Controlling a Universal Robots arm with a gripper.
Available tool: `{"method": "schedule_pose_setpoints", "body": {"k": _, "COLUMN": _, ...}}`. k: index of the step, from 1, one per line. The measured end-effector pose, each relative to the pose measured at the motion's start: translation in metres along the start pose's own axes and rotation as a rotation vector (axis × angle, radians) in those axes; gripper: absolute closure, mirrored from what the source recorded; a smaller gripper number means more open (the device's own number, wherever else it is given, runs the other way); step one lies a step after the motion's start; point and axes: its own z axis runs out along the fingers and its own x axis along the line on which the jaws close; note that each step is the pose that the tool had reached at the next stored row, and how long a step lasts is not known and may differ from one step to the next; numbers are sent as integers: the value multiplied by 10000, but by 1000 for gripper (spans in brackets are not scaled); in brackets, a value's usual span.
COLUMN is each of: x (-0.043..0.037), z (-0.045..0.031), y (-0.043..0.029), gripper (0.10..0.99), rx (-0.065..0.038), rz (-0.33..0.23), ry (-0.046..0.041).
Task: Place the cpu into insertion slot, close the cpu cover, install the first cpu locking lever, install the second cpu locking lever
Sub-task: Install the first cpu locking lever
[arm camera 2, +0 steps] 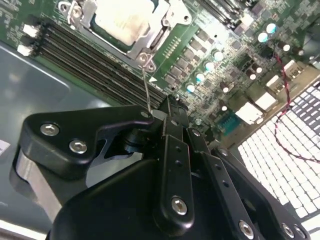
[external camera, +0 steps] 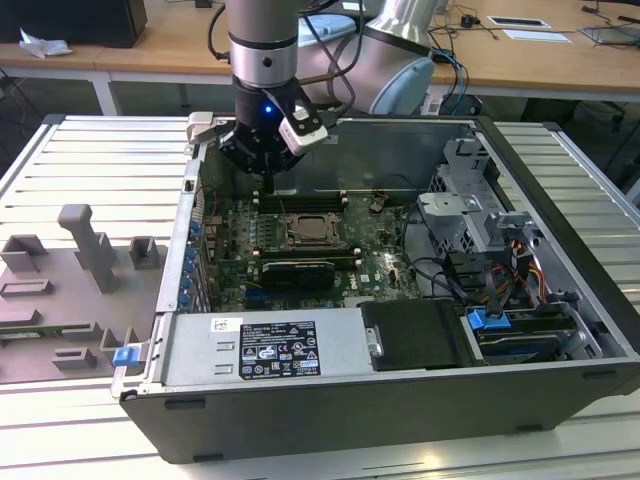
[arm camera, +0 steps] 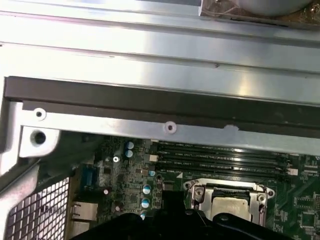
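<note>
Clearly the cpu (arm camera 2: 125,20) sits in the insertion slot (external camera: 311,232), its pale metal top facing up, near the middle of the green circuit board (arm camera 2: 220,30). The cpu cover (arm camera 2: 150,44) lies flat around it - the silver frame borders the chip on the sides I can see in both wrist views. From one corner of the frame a thin locking lever (arm camera 2: 146,87), a bare metal rod, runs out over the long memory slots (arm camera 2: 90,55) and reaches the tip of the gripper (arm camera 2: 169,106).

The black fingers of the gripper look pressed together, with no gap between them. The end of the rod meets them at the side, and I cannot tell if it is pinched or only touched. In the exterior view the gripper hangs upright over the board, just beside the socket and toward the exterior view's left of it, close to the back wall of the computer case (external camera: 300,440).

Farther out, a perforated panel (arm camera 2: 280,150) stands at the edge of the board. A silver box with a label (external camera: 270,350) lies in the case nearer the camera. The case rests on a ribbed grey table (external camera: 100,160) - some grey holders (external camera: 90,245) stand at the exterior view's left.
</note>
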Motion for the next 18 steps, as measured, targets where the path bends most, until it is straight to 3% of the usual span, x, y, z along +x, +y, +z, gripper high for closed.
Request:
{"method": "schedule_pose_setpoints", "body": {"k": 3, "x": -44, "z": 9, "y": -5, "gripper": 980, "rx": 15, "rz": 9, "ry": 0}}
{"method": "schedule_pose_setpoints", "body": {"k": 6, "x": -159, "z": 23, "y": -15, "gripper": 980, "rx": 32, "rz": 18, "ry": 2}}
{"method": "schedule_pose_setpoints", "body": {"k": 13, "x": -542, "z": 53, "y": -51, "gripper": 980, "rx": 31, "rz": 17, "ry": 2}}
{"method": "schedule_pose_setpoints", "body": {"k": 14, "x": -565, "z": 57, "y": -54, "gripper": 980, "rx": 6, "rz": 18, "ry": -1}}
{"method": "schedule_pose_setpoints", "body": {"k": 17, "x": -586, "z": 62, "y": -57, "gripper": 980, "rx": -329, "rz": 33, "ry": -34}}
{"method": "schedule_pose_setpoints", "body": {"k": 18, "x": -589, "z": 69, "y": -60, "gripper": 980, "rx": -387, "rz": 60, "ry": -41}}
